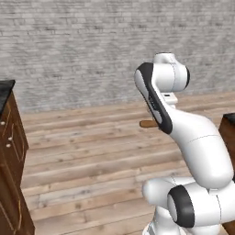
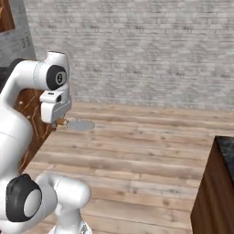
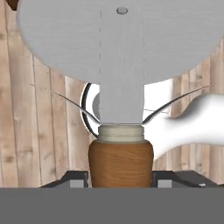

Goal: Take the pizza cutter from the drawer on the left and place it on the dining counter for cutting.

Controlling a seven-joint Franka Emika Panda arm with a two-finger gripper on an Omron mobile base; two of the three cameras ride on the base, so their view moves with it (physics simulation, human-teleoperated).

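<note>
Pizza cutter (image 1: 148, 123) is in carry, held clear above the wooden floor (image 1: 82, 156); in the left base view its brown handle end juts left of the arm, with a dark counter (image 1: 5, 92) on cabinets at far left. Right base view: blade flat, jutting right; a black counter corner (image 2: 225, 153) sits near right. Hand view: jaws clamp the handle. Keep it level while carrying; judged unobstructed.

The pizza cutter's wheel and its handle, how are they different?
The wheel is flat, round and silver-grey; the handle is stubby, rounded and brown wood. The wheel sticks out free past the claw, while the handle sits clamped between its fingers. Both belong to one cutter, held above the wooden floor.
</note>
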